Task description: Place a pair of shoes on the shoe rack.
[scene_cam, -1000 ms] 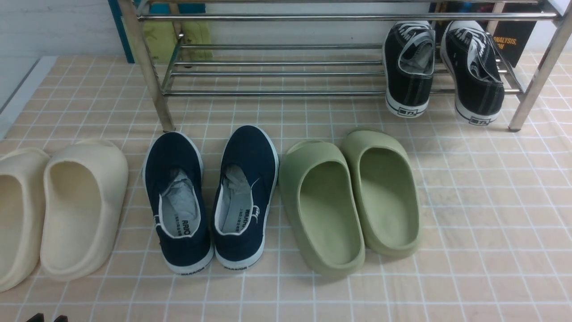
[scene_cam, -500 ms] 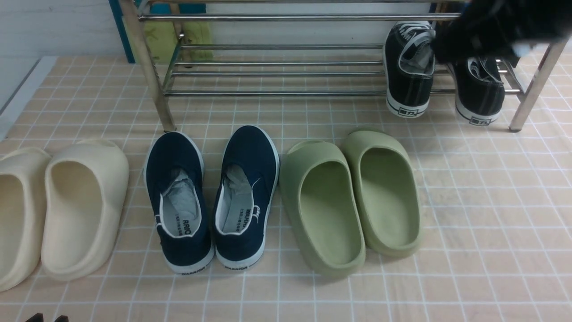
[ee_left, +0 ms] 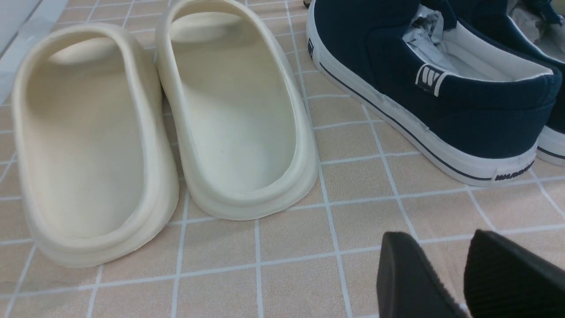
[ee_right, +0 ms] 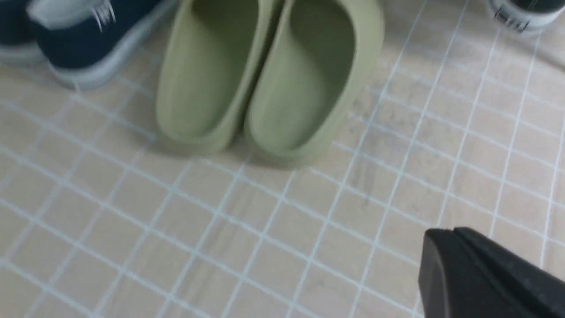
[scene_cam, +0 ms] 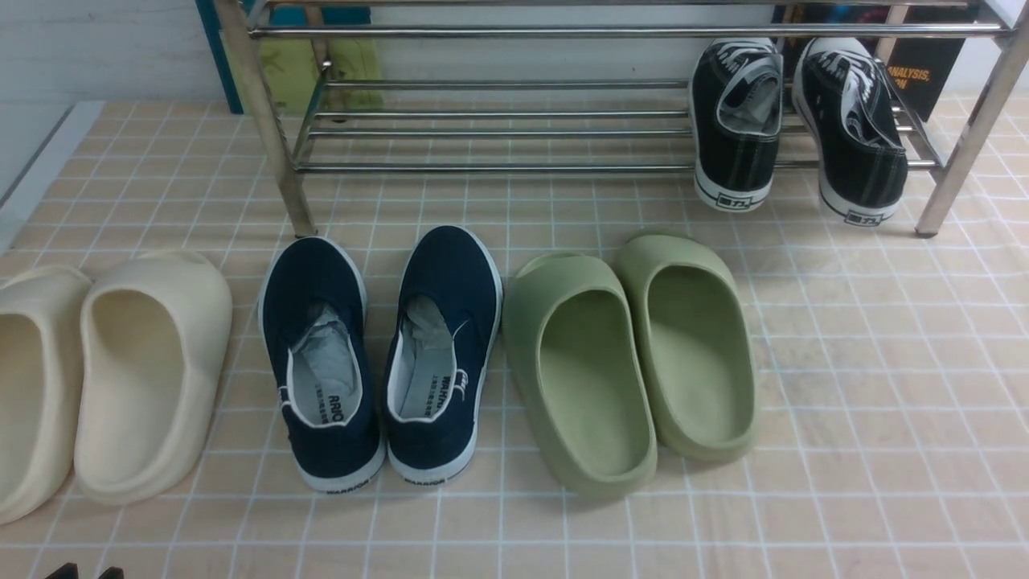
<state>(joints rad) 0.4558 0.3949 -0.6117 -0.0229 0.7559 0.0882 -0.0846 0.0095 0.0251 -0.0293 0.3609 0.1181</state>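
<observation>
- I see only the tips of the left end effector [ee_left: 441,247]; the left wrist view's lower edge cuts off the rest.
- The right end effector [ee_right: 450,243] is one dark wedge, cropped at the corner.
- The right wrist view is smeared: the navy slip-on [ee_right: 84,48] is soft, and the heel label on the black sneaker [ee_right: 516,13] is unreadable.
- The front view's left edge slices the outer cream slipper [scene_cam: 28,386].
- The shoe rack [scene_cam: 514,32] runs off the top edge.

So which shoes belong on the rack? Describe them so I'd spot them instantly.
Find the wide shiny steel rack of round bars at the back. At its right end sit two black canvas sneakers, heels toward us. Only they have white laces; the navy slip-on shoes in front have none.
</observation>
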